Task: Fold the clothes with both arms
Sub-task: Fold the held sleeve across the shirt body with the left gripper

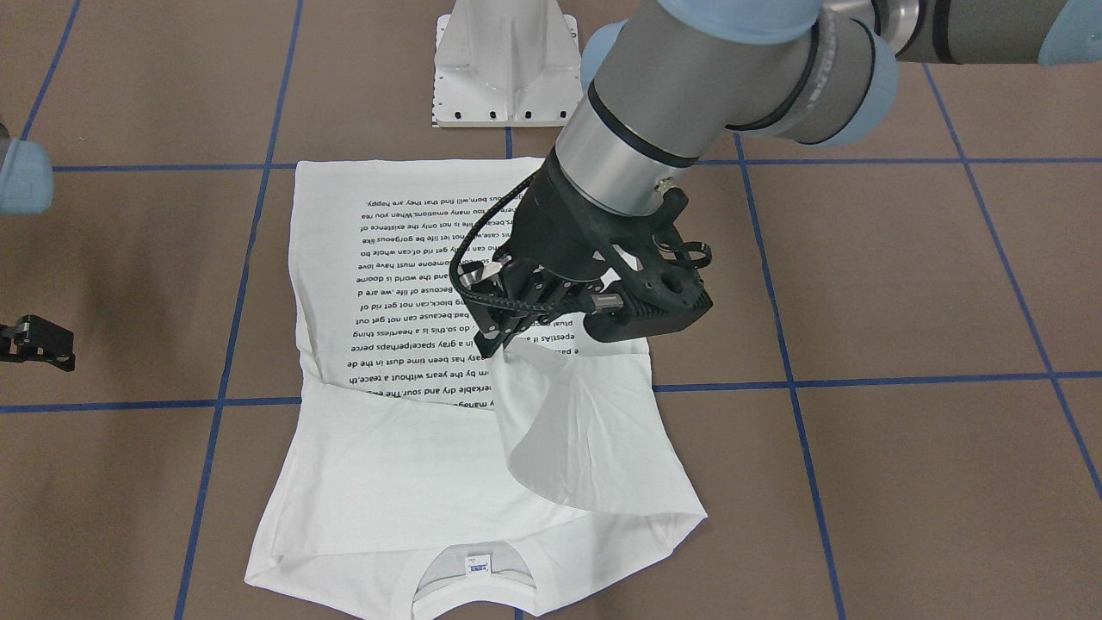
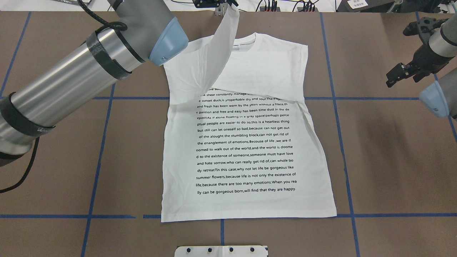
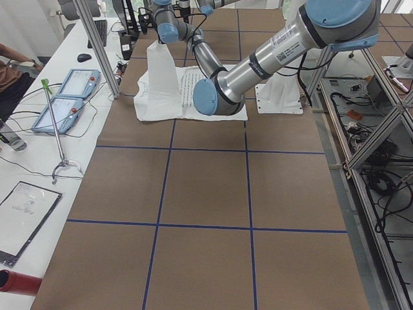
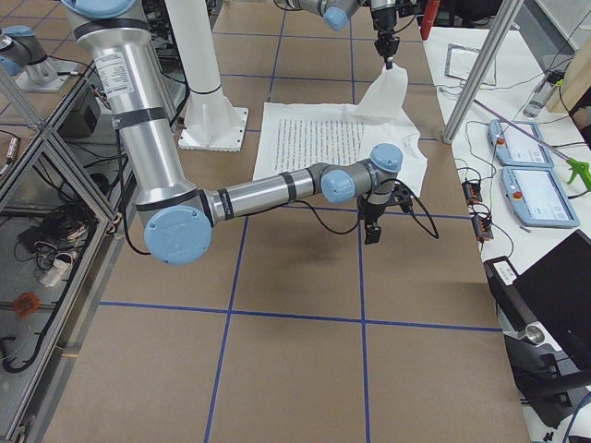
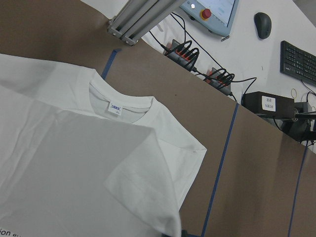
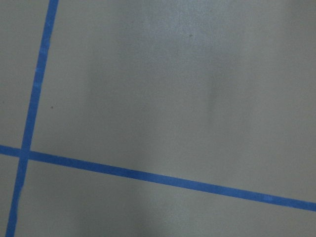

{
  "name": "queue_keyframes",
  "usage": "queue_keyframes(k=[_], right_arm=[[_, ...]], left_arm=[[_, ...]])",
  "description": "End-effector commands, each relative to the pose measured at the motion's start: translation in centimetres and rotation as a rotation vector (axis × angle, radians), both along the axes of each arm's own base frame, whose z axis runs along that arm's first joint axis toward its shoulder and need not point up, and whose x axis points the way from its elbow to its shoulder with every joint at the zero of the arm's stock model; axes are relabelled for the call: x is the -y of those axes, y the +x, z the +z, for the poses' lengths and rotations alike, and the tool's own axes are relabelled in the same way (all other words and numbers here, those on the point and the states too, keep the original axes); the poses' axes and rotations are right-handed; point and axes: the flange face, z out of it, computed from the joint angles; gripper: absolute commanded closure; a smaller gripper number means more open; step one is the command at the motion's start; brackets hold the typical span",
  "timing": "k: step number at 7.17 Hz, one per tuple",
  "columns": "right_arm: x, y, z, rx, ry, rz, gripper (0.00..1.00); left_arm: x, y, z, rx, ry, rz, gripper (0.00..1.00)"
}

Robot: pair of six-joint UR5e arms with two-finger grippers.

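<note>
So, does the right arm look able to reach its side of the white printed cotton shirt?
Probably yes: the right end effector hovers over brown table beside the shirt, nothing lying between; the left end effector holds a lifted sleeve on the far side.

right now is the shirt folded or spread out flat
Mostly spread: the shirt lies flat on the table, printed text up. Only one sleeve is raised, pinched in the left gripper above the chest.

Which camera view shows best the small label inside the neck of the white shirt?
The left wrist view: the label on the shirt lies near and uncovered. The front-facing view shows it smaller, at the bottom edge. In the overhead and side views the label is too small to tell.
</note>
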Motion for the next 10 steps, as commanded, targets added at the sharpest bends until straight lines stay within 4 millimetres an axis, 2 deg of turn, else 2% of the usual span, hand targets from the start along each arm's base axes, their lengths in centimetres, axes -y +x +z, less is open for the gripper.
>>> queue_keyframes(k=[1,3,5,6,8,9,10], right_arm=[[0.0,-0.1,-0.1,-0.002,0.001,0.0,0.0],[-0.1,0.1,-0.1,-0.002,0.003,0.002,0.0],[0.0,-0.1,-0.5,0.001,0.006,0.002,0.0],[0.0,-0.1,-0.7,0.004,0.01,0.002,0.0],[0.5,-0.3,-1.5,0.007,0.019,0.005,0.0],[0.7,-0.4,-1.7,0.009,0.022,0.005,0.0],[0.6,-0.5,-1.7,0.009,0.022,0.003,0.0]], left_arm=[[-0.2,4.2,2.1,-0.006,-0.006,0.038,1.0],[-2.8,7.5,1.8,-0.015,-0.008,0.083,1.0],[-4.5,10.3,2.5,-0.014,-0.011,0.119,1.0],[-4.2,11.1,3.3,-0.038,-0.009,0.119,1.0],[-2.2,14.0,5.3,-0.025,0.001,0.07,1.0],[-2.7,15.7,5.9,-0.035,0.021,0.061,1.0],[-4.1,17.6,3.9,-0.041,0.033,0.038,1.0]])
